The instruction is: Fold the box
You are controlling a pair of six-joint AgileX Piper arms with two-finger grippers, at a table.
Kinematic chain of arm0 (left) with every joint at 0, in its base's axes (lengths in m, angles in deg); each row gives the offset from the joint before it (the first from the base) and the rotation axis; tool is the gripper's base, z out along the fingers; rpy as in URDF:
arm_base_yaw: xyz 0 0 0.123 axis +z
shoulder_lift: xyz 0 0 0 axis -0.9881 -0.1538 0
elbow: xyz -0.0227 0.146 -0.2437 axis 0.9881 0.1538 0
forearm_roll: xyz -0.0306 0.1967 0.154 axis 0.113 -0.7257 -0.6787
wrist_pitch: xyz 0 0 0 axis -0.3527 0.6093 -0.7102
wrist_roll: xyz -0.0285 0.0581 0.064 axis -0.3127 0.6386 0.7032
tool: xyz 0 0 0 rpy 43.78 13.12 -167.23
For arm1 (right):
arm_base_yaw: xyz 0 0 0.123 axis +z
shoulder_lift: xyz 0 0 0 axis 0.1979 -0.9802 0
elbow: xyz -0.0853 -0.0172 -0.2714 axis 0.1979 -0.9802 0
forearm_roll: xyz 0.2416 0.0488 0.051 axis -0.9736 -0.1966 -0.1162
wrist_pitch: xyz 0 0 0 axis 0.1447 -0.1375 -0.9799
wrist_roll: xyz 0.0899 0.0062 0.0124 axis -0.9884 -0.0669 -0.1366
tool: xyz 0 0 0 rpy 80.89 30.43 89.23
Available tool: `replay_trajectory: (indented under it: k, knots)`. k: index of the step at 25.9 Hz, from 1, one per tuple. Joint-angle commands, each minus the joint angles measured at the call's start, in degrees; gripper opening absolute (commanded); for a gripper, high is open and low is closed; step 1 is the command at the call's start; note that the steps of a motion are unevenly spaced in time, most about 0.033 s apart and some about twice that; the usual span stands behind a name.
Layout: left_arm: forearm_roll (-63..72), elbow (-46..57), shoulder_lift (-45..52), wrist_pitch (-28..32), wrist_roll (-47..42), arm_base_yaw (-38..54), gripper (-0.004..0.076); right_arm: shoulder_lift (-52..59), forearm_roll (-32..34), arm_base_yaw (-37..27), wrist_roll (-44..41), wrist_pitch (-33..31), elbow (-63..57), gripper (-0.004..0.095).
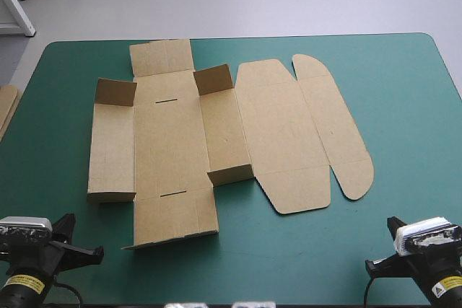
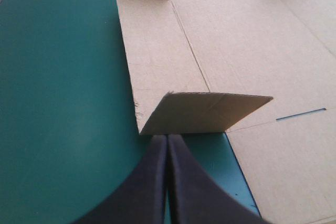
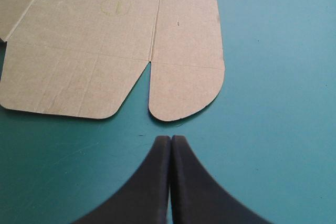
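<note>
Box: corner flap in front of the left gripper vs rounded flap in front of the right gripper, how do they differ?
Pose: the corner flap stands raised; the rounded flap lies flat on the teal-green cover.
Shape: the corner flap has straight edges, the rounded flap a curved end.
Shared: both are brown board, parts of the same box.

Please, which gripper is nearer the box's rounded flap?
Right. The right gripper is just short of the rounded flap; the left gripper is at a raised flap across the box.
</note>
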Motion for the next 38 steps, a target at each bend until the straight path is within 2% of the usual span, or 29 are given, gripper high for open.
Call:
replay_trajectory:
  k: [1,8,10,12,13,14,18,23,27,30,34,38]
  knots:
    - [-1.49,-2.82,-1.34,3.14,-0.39,0.11,-0.0010,-4.10,-0.33,-0.46,-0.56,3.11,3.04,-0.0015]
    - [-2.94,-9.28,-6.52,1.02,-0.39,0.11,0.0005,-15.51,-0.60,-0.46,-0.80,6.62,9.40,-0.0015]
    - [-5.43,-13.29,-10.42,1.02,-0.39,0.11,0.0076,-19.60,-0.60,-0.46,-0.94,6.99,12.87,-0.0014]
    - [-9.14,-17.35,-15.55,0.89,-1.05,0.11,0.0209,-23.64,-0.50,-0.46,-0.16,6.99,15.50,-0.0012]
    - [-12.49,-19.92,-18.99,0.40,-3.50,0.11,0.0309,-26.08,-0.59,-0.46,0.50,7.08,16.89,-0.0009]
    - [-15.95,-22.70,-22.69,-0.79,-7.55,0.11,0.0354,-28.57,-0.59,-0.46,0.54,7.08,18.20,0.0005]
    - [-18.36,-27.23,-29.68,-2.05,-7.94,0.11,0.0356,-33.43,-1.46,-0.46,0.54,7.08,21.75,0.0075]
    - [-19.74,-30.62,-36.97,-0.18,-7.94,1.75,0.0347,-38.74,-1.90,-0.46,0.42,7.01,27.16,0.0200]
    - [-18.07,-30.62,-41.67,1.60,-7.62,9.94,0.0333,-42.01,-2.66,-0.46,0.42,7.01,29.17,0.0334]
    - [-11.07,-30.62,-44.59,3.80,-4.20,18.38,0.0333,-43.65,-3.20,-0.46,0.42,6.89,29.40,0.0403]
    - [0.13,-30.62,-46.82,7.03,1.17,24.26,0.0328,-44.95,-5.51,-0.46,0.42,6.25,29.40,0.0427]
    - [9.20,-30.62,-49.32,5.11,5.96,25.76,0.0281,-45.27,-9.37,-0.46,0.87,3.69,29.40,0.0427]
